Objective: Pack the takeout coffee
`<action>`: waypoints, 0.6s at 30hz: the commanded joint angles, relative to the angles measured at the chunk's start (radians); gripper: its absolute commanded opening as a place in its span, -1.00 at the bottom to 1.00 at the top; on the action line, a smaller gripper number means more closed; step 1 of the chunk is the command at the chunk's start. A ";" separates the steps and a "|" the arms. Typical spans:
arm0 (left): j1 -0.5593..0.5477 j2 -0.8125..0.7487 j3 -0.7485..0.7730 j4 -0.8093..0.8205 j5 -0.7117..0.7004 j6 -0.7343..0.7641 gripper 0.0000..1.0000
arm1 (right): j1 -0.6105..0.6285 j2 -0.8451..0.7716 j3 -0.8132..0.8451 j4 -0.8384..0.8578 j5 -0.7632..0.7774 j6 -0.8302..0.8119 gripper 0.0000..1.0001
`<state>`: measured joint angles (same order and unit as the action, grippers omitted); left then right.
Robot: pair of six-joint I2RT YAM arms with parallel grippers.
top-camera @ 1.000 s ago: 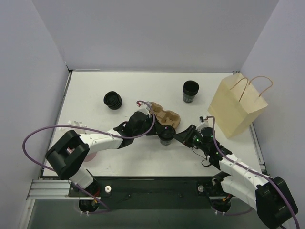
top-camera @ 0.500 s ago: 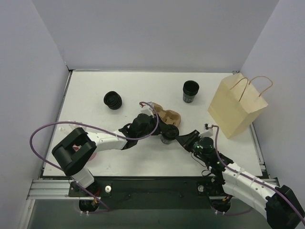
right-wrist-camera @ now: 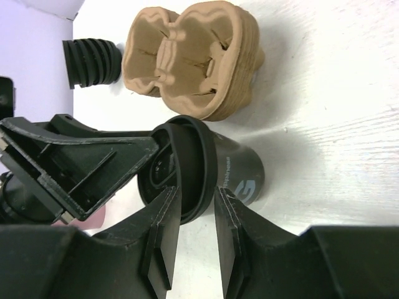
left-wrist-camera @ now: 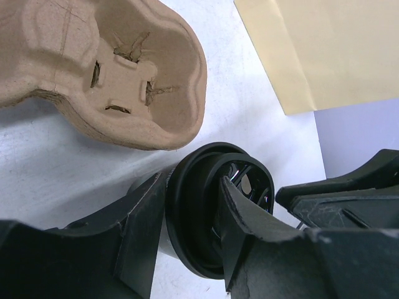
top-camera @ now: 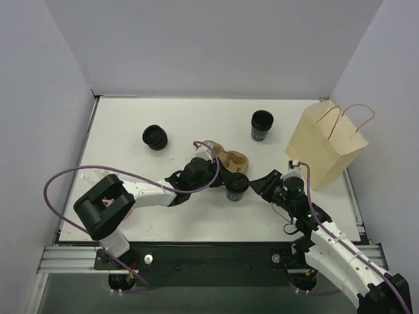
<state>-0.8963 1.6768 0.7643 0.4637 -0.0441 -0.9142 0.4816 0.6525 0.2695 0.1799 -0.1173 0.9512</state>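
The takeout coffee [top-camera: 237, 186], a small black cup with a black lid, stands upright on the table just in front of the brown pulp carrier [top-camera: 230, 159]. My left gripper [top-camera: 228, 180] reaches it from the left and is shut on its top. In the left wrist view the lid [left-wrist-camera: 199, 218] sits between the fingers [left-wrist-camera: 140, 230]. My right gripper [top-camera: 256, 185] comes in from the right. In the right wrist view it [right-wrist-camera: 196, 196] stands open, its jaws straddling the lid's rim [right-wrist-camera: 209, 168] with a narrow gap. The carrier's wells [right-wrist-camera: 193, 56] are empty.
A tan paper bag [top-camera: 325, 145] with handles stands at the right. A stack of lidless black cups [top-camera: 262, 125] is at the back. A stack of loose black lids [top-camera: 155, 137] lies at the back left. White walls close in the table.
The right gripper's jaws have parted around the lid's rim. The cup has shifted a little to the right with the left gripper, and the right arm has drawn back to the right.
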 commanded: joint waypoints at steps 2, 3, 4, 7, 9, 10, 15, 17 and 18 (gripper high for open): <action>-0.024 0.127 -0.115 -0.539 -0.002 0.104 -0.07 | -0.044 0.036 0.053 -0.023 -0.068 -0.043 -0.41; -0.024 0.126 -0.114 -0.540 -0.003 0.106 -0.07 | -0.046 0.039 0.053 -0.007 -0.074 -0.042 -0.41; -0.024 0.129 -0.114 -0.539 -0.003 0.106 -0.07 | -0.051 0.050 0.053 -0.002 -0.079 -0.040 -0.42; -0.024 0.130 -0.115 -0.537 -0.003 0.106 -0.07 | -0.057 0.074 0.054 0.018 -0.096 -0.034 -0.43; -0.026 0.129 -0.117 -0.536 -0.003 0.106 -0.07 | -0.057 0.082 0.040 0.052 -0.107 -0.019 -0.43; -0.024 0.130 -0.118 -0.534 -0.003 0.106 -0.07 | -0.057 0.091 0.036 0.062 -0.108 -0.014 -0.43; -0.026 0.126 -0.123 -0.531 -0.005 0.103 -0.07 | -0.058 0.116 0.001 0.107 -0.094 0.001 -0.46; -0.027 0.127 -0.128 -0.528 -0.005 0.098 -0.07 | -0.058 0.124 -0.010 0.115 -0.075 -0.005 -0.50; -0.030 0.127 -0.129 -0.527 -0.007 0.097 -0.07 | -0.058 0.124 -0.027 0.109 -0.059 -0.009 -0.56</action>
<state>-0.8963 1.6768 0.7635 0.4641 -0.0490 -0.9169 0.4305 0.7662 0.2749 0.2321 -0.1989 0.9401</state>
